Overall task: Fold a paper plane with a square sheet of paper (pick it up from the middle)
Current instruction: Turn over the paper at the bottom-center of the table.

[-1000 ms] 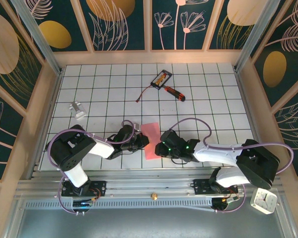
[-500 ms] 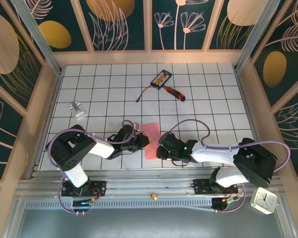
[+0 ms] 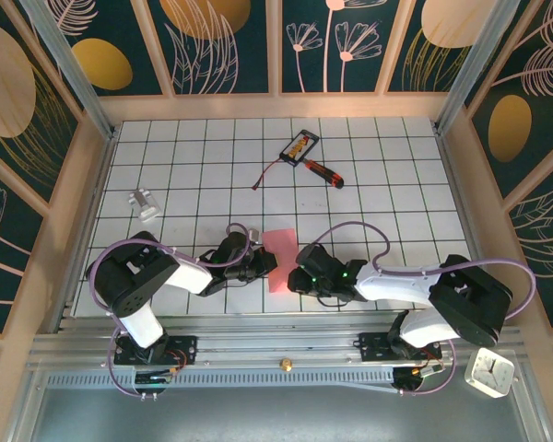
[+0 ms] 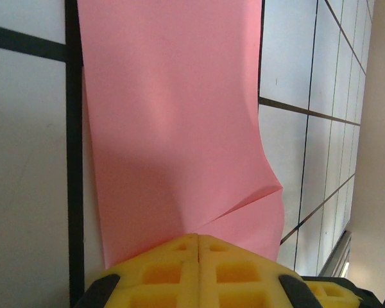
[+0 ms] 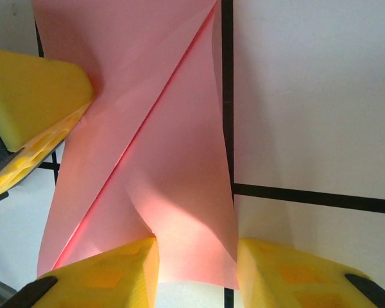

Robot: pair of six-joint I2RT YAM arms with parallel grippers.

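The square sheet of paper (image 3: 278, 250) is pink-red and lies folded into a narrow strip on the tiled table, between my two grippers. My left gripper (image 3: 268, 264) is shut, its yellow fingertips (image 4: 199, 239) down on the sheet's left edge, and a crease (image 4: 244, 205) runs out from them. My right gripper (image 5: 197, 247) stands open at the strip's near right corner, with a curled-up flap of paper (image 5: 179, 212) between its fingers. A long diagonal fold (image 5: 160, 109) crosses the sheet. The left fingers (image 5: 42, 90) show in the right wrist view, against the paper.
At the back lie a red-handled screwdriver (image 3: 324, 172), a small black-and-orange card (image 3: 300, 145) and a thin brown stick (image 3: 265, 175). A small silver object (image 3: 145, 204) sits at the left. A white clock (image 3: 489, 372) stands off the table at the near right.
My right gripper has barely moved at the paper's near end. The left gripper has stayed put on the sheet.
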